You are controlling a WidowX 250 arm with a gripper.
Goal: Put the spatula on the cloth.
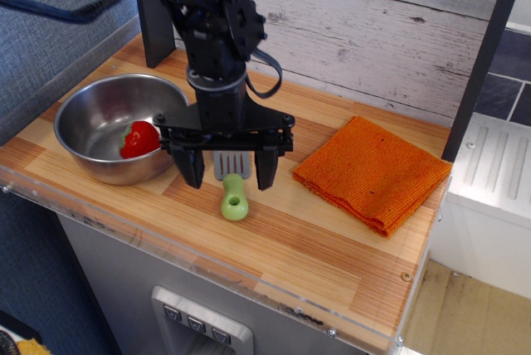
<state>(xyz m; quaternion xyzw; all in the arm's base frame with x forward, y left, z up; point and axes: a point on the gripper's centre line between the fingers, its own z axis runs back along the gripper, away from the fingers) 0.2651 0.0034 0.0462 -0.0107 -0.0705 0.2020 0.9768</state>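
The spatula (235,199) lies on the wooden counter with its light-green handle toward the front and its grey slotted blade partly hidden behind the gripper. My black gripper (229,179) hangs straight over it, open, with one finger (192,169) left of the spatula and the other (265,170) right of it. The fingertips sit close to the counter and hold nothing. The orange knitted cloth (372,174) lies folded on the counter to the right, apart from the spatula.
A steel bowl (93,112) with a red strawberry (140,139) in it stands at the left, close to the left finger. A grey plank wall runs behind the counter. The counter's front edge (249,276) has a clear plastic lip.
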